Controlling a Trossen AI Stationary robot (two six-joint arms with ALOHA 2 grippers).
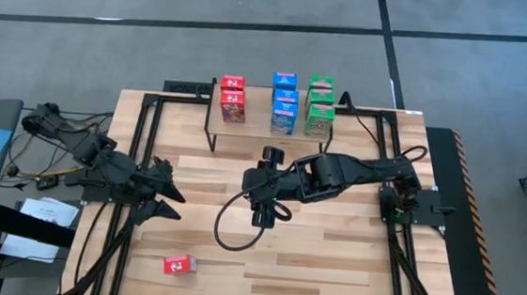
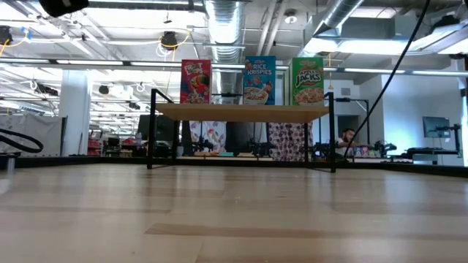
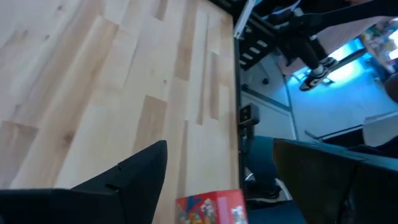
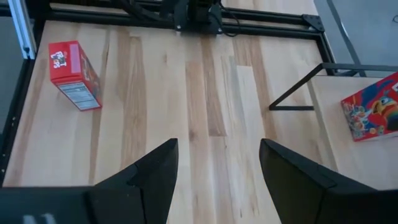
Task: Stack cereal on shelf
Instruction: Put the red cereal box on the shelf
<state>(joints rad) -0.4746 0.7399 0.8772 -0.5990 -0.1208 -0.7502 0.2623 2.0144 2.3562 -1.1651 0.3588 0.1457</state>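
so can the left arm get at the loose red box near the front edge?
Probably yes. The red box lies alone on the table, just ahead of the left gripper, whose jaws are open and empty, with nothing between them.

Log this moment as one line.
shelf: eight boxes | red cereal box: on table | left gripper: open, empty | right gripper: open, empty

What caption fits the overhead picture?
Eight cereal boxes on the shelf; one red box left on the table.
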